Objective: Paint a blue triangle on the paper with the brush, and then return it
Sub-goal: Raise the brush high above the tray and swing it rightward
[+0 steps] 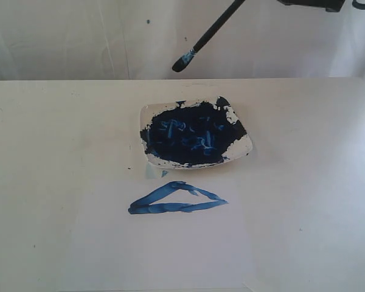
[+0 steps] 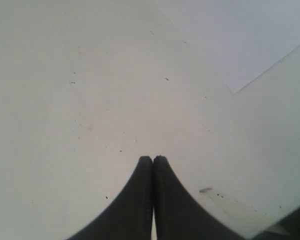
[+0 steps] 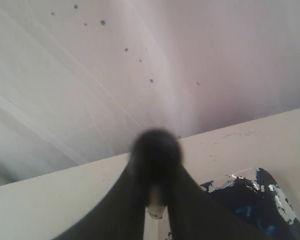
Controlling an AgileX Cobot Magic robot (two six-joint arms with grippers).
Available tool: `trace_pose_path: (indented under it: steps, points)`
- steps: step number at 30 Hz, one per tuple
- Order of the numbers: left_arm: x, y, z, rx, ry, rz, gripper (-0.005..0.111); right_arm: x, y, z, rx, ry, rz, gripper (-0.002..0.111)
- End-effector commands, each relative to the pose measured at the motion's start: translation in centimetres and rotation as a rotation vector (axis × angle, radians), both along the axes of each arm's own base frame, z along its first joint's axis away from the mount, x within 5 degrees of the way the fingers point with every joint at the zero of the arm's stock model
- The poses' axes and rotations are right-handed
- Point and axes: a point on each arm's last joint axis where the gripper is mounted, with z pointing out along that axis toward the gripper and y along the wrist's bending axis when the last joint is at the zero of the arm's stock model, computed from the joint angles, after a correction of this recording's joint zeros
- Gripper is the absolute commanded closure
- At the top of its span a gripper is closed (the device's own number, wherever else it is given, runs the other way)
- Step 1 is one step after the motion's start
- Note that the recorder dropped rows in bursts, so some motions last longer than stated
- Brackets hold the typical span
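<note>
Right gripper (image 3: 156,197): clamped on the brush (image 1: 214,30), raised well clear of the desk (image 1: 42,152). The handle runs out and down from the gripper. The blue-stained tip hangs in the air in front of the white backdrop (image 1: 61,36), touching nothing. In the right wrist view the brush is only a blurred dark blob between the fingers (image 3: 126,210).

Below and ahead of that gripper is the square dish (image 1: 244,146), nearly full of dark blue paint (image 1: 188,137) with lighter streaks. The brush tip is above the dish's far edge, well apart from it.

The blue triangle (image 1: 176,201) is down on the paper (image 1: 109,249), just past the dish on the side away from the right gripper. Flat, wide, streaky outline, all three sides joined. A small blue smear sits between the dish and the triangle's apex.

Left gripper (image 2: 153,160): fingertips pressed together, nothing between them, well above bare speckled desk. No dish, triangle or brush near it.
</note>
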Motion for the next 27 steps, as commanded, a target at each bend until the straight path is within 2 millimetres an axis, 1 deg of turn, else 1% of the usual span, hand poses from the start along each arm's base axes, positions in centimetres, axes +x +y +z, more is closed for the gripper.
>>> trace_pose_path:
  steps: [1, 5, 7, 10, 13, 15, 18, 20, 23, 27]
  points:
    - [0.9, -0.2, -1.2, -0.005, -0.083, -0.008, 0.107, 2.4, -0.3, -0.5, -0.038, 0.039, 0.077, 0.108]
    - [2.2, -0.4, -1.9, 0.017, -0.23, -0.022, 0.107, 4.6, -0.5, -0.9, 0.037, 0.067, 0.216, 0.108]
    - [2.6, -0.4, -2.2, 0.024, -0.287, -0.034, 0.107, 6.0, -1.0, -1.3, 0.116, 0.077, 0.25, 0.108]
    - [3.1, -0.7, -2.9, 0.017, -0.345, -0.052, 0.107, 7.7, -2.2, -1.7, 0.235, 0.106, 0.232, 0.108]
    - [3.5, -1.0, -3.3, 0.0, -0.411, -0.071, 0.107, 9.2, -3.7, -2.7, 0.335, 0.145, 0.181, 0.108]
    - [3.8, -1.2, -3.5, 0.006, -0.495, -0.099, 0.107, 10.0, -4.6, -3.5, 0.359, 0.166, 0.157, 0.108]
    - [4.0, -1.8, -3.5, -0.032, -0.591, -0.145, 0.107, 10.7, -5.1, -4.6, 0.371, 0.195, 0.15, 0.108]
    - [4.0, -2.2, -3.7, -0.06, -0.629, -0.176, 0.107, 11.0, -5.2, -5.2, 0.37, 0.209, 0.147, 0.108]
    - [3.7, -2.4, -4.5, -0.074, -0.643, -0.218, 0.107, 11.2, -5.2, -5.7, 0.368, 0.22, 0.145, 0.108]
    - [3.1, -2.3, -5.8, -0.033, -0.654, -0.262, 0.107, 11.3, -5.2, -5.8, 0.359, 0.218, 0.134, 0.108]
